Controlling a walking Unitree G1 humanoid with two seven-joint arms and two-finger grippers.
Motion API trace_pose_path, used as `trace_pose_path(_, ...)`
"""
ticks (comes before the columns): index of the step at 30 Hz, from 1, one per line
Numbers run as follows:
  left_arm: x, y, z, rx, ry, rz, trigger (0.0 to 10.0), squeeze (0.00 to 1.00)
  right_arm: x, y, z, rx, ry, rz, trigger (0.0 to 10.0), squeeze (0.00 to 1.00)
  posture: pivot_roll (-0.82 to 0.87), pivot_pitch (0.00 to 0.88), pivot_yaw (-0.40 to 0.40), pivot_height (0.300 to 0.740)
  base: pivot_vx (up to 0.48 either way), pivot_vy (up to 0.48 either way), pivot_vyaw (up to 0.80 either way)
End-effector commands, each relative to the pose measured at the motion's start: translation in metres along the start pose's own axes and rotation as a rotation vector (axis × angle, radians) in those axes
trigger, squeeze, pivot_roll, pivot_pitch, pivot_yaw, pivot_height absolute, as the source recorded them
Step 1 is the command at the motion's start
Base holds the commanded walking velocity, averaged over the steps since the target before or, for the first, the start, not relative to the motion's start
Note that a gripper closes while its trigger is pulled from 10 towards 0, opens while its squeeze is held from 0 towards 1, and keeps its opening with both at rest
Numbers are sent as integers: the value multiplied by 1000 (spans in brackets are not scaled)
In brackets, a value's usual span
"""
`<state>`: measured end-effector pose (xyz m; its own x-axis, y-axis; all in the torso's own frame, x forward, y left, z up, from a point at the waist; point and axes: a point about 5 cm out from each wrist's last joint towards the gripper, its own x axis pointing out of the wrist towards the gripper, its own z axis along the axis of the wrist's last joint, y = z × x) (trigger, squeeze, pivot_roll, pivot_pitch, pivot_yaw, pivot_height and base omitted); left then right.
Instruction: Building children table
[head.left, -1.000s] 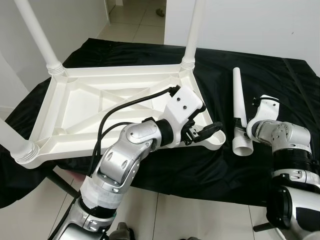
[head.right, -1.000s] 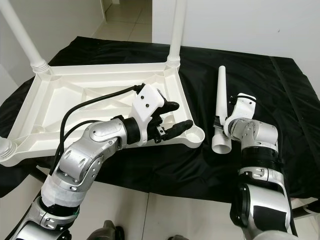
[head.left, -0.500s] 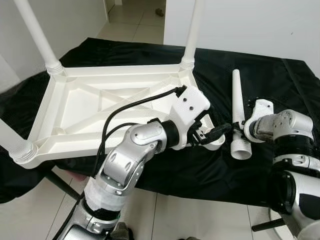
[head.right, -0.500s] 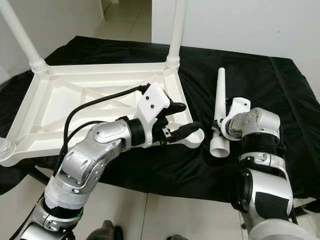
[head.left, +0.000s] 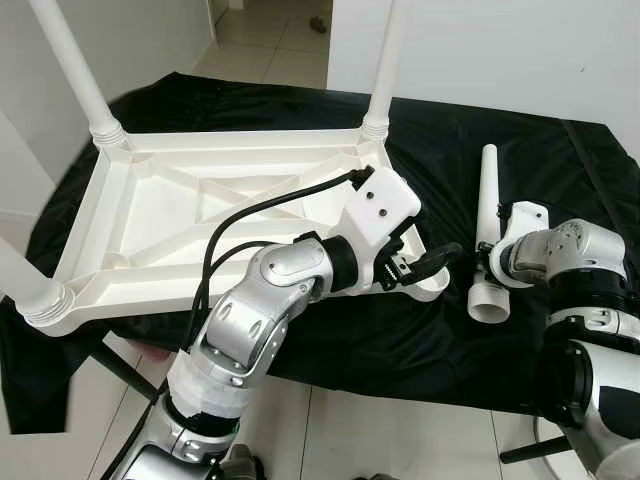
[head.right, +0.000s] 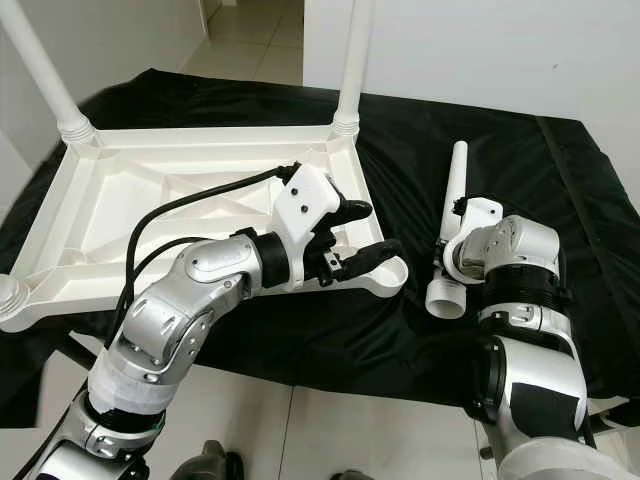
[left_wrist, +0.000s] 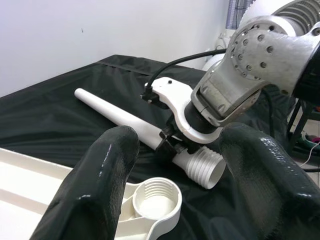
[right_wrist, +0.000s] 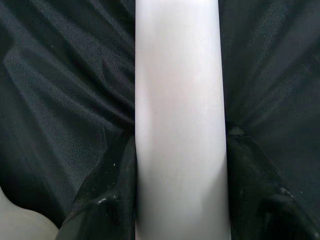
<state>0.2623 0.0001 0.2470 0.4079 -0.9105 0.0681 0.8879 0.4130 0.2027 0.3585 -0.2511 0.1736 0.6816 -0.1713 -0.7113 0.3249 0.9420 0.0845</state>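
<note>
Right pincer (right_wrist: 175, 200) grips the loose leg (head.left: 487, 215) (left pincer (left_wrist: 175, 165) gapes).

Black cloth (head.left: 520, 110) spread as work surface; pale tiled floor (head.left: 290, 55) beyond; white wall (head.left: 520, 50) behind.

Left arm bent across the body, left gripper (head.left: 428, 262) pointing right — black fingers (left_wrist: 97, 187) spread wide, right arm folded inward, right gripper (head.right: 447, 238) clamped — fingers (right_wrist: 112, 192) pressed on both sides.

Open black cloth (head.left: 440, 330) between corner socket (left_wrist: 156, 199) and loose leg (head.left: 487, 215); left claw (head.left: 425, 262) hovering over the socket.
</note>
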Motion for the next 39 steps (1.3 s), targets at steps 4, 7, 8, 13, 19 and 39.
trace_pose_path(4,-3,8,-7,-14,2,63,10000,0,-7,5,16,52,-185,47,10000,0,76,75,-40,740,0,0,0)
trace_pose_path(7,-3,11,-10,-21,1,80,10000,0,-19,8,34,111,-359,103,10000,0,76,74,-41,740,0,0,0)
trace_pose_path(8,-2,12,-10,-22,-2,84,10000,0,-24,7,39,134,-419,114,10000,0,77,74,-43,740,0,0,0)
trace_pose_path(13,-1,13,-10,-22,-2,90,10000,0,-31,7,46,165,-527,146,10000,0,76,72,-43,740,0,0,0)
trace_pose_path(19,-4,24,-9,-23,-12,147,10000,0,-36,19,33,136,-700,290,10000,0,83,65,-43,740,0,0,0)
trace_pose_path(39,-27,52,-15,-93,-15,277,10000,0,-77,63,-11,-45,-1146,660,10000,0,117,19,-27,740,0,0,0)
